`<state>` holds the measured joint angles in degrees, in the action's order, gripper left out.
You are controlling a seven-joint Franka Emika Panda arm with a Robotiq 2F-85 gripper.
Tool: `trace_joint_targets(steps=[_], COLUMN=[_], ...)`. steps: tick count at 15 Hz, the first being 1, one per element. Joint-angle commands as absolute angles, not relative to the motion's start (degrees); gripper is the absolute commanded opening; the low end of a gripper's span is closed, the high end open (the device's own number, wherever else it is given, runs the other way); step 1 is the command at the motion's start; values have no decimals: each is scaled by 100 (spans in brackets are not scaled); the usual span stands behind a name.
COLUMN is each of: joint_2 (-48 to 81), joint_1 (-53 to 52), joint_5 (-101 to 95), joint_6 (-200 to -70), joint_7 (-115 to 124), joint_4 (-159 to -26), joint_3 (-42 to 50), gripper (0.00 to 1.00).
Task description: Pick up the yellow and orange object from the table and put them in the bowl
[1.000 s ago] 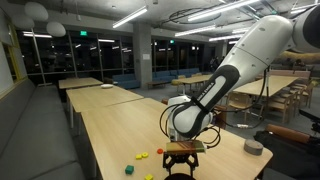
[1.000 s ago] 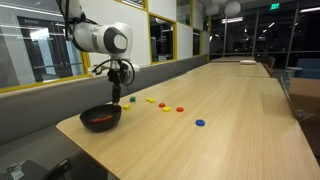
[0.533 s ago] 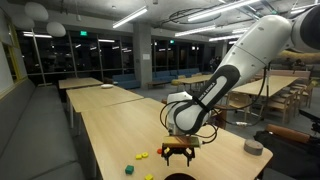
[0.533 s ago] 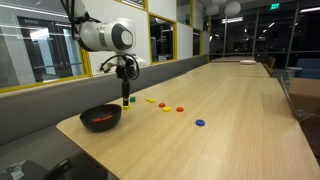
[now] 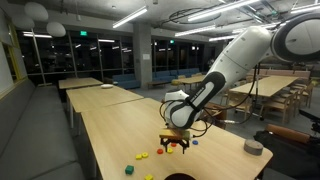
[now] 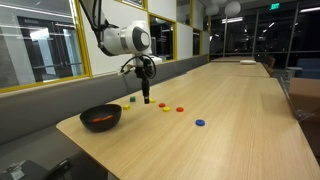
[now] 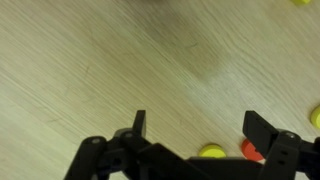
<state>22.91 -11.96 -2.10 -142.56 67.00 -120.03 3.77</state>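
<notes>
At the left of an exterior view a dark bowl is seen near the corner of the table, and a green cube is found just beyond it. Next to the right, the gripper is held pointing straight down, low over the wood. Its jaws are spread as wide as they go and nothing is gripped between them. Just beside it a yellow piece is laid flat on the table. It is followed by an orange piece and two more small discs, though orange cannot be told surely from red at this size. Further right a blue piece is set well apart from the rest. In the wrist view the two fingers are shown wide apart over bare wood. The yellow piece and the orange piece are seen side by side at the lower edge, between the fingers and nearer the one on the picture's right. The orange one is partly hidden behind that finger's base. Neither piece is seen to be touched, and both are left on the table, outside the bowl.
</notes>
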Motion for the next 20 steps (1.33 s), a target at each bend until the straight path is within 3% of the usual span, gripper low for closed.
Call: trace_joint_targets(steps=[1,12,20], joint_2=[2999,4343,4316], joint_1=[-1129,-651,-395], joint_5=[-243,391,825], joint_6=[-14257,-14010,-13736], joint_7=[6880,6771,6649], joint_4=[-11238,-9667,-9582], joint_3=[486,553,450], gripper=[100,100,100])
